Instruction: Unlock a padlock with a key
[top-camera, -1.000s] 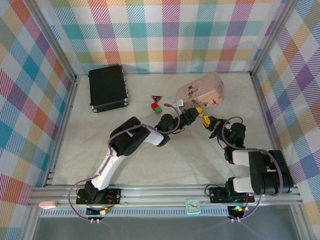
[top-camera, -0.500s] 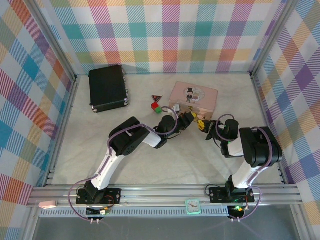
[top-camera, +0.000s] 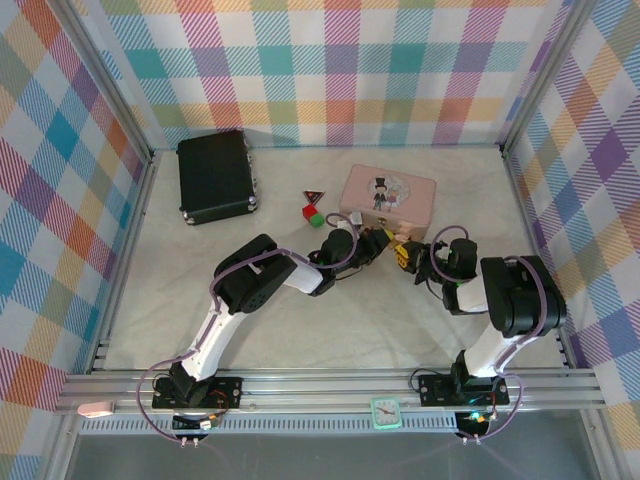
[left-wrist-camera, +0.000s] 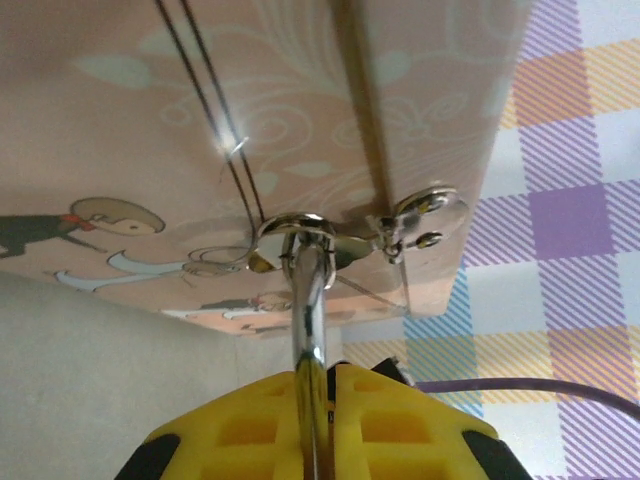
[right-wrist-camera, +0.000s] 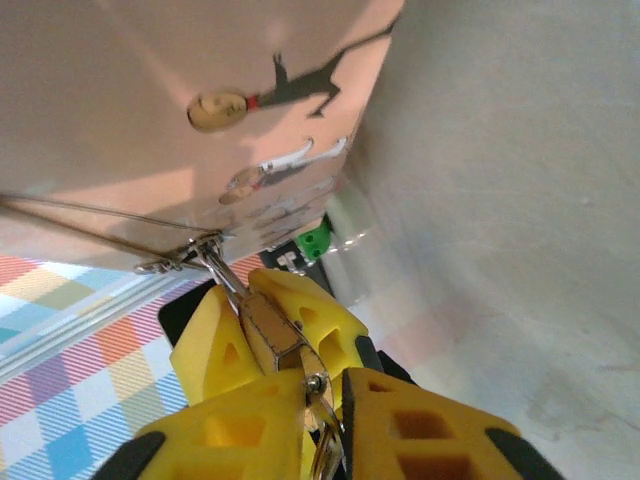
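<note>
The pink box (top-camera: 390, 190) lies flat at the back middle of the table. The padlock (right-wrist-camera: 268, 335), a brass body with a silver shackle (left-wrist-camera: 310, 300), hangs from the box's front hasp (left-wrist-camera: 300, 228). My left gripper (top-camera: 381, 237) is shut on the padlock. In the left wrist view its yellow fingers (left-wrist-camera: 250, 430) pinch the shackle, and in the right wrist view they flank the brass body. The small key (right-wrist-camera: 325, 395) sticks into the padlock's lower end. It sits between the fingers of my right gripper (right-wrist-camera: 325, 430), whose jaws stand slightly apart around it.
A black case (top-camera: 215, 175) lies at the back left. A red triangular piece (top-camera: 315, 196), a red block (top-camera: 309, 211) and a green block (top-camera: 316, 219) sit just left of the box. Plaid walls close in the back and both sides.
The pink box, tilted up a second ago, now lies flat. The right arm has folded in behind its gripper. The right jaws have eased apart around the key.
</note>
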